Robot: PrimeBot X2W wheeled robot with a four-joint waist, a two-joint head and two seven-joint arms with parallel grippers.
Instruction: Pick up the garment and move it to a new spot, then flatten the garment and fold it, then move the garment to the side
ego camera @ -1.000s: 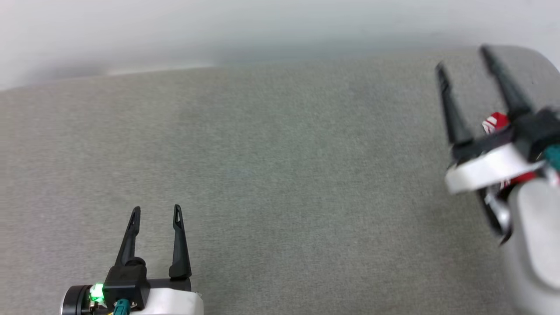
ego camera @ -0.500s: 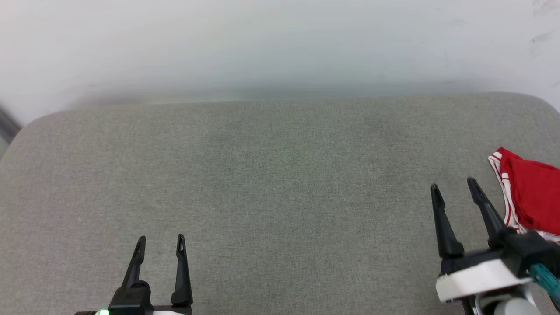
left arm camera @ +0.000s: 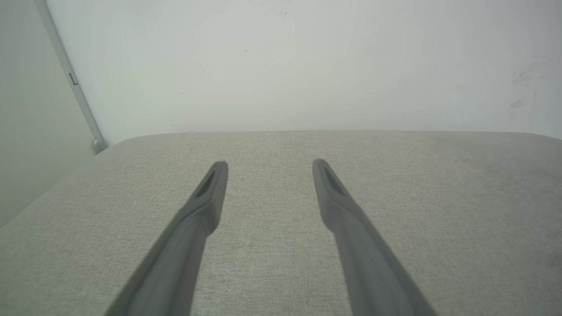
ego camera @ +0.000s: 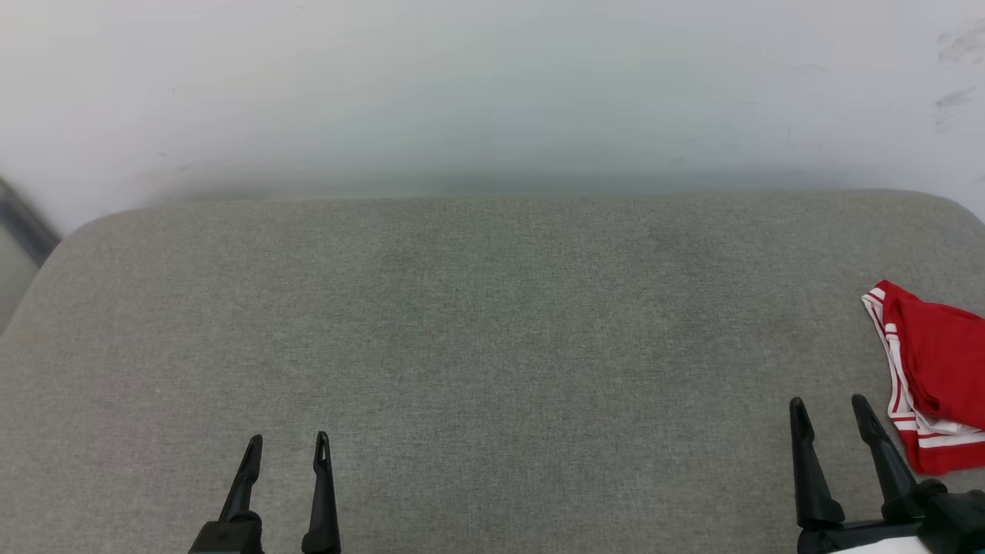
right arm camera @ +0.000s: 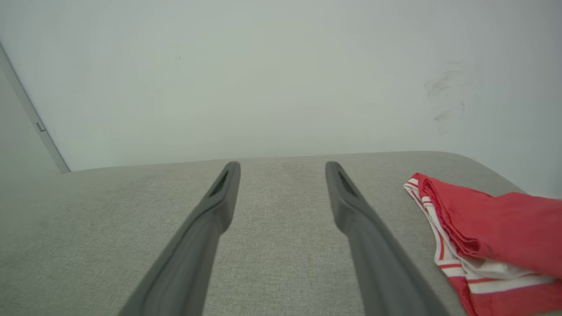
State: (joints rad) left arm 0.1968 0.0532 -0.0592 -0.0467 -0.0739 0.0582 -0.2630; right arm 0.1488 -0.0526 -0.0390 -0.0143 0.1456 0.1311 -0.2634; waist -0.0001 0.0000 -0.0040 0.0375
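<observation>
Grey cloth covers the tabletop (ego camera: 492, 346), and it fills most of the head view; its far corners are round. Behind it, across the top of the frame, stands a pale wall (ego camera: 492, 92); the wall has a few dark smudges (ego camera: 954, 54) in the upper right of the frame; a thin grey strip (ego camera: 23, 231) slants down at the far left edge.

The garment (ego camera: 935, 362) lies on the tabletop at the right edge of the frame, a bit below the middle; it is red and folded up in layers; a red-and-white striped trim (ego camera: 896, 377) runs down its left side and along its bottom; part of it goes off the right edge of the frame, so I cannot tell its whole shape.

The left gripper (ego camera: 288, 437) sits at the lower left of the frame; its two dark fingers point up the frame and stand apart, with just grey cloth showing between them; it is far from the garment.

The right gripper (ego camera: 828, 400) sits at the lower right of the frame; its two fingers stand apart too and lean a little to the left; it holds no cloth. The garment lies just beside its right finger; in the right wrist view a thin bit of bare tabletop shows between the finger and the striped trim, so they do not touch.
</observation>
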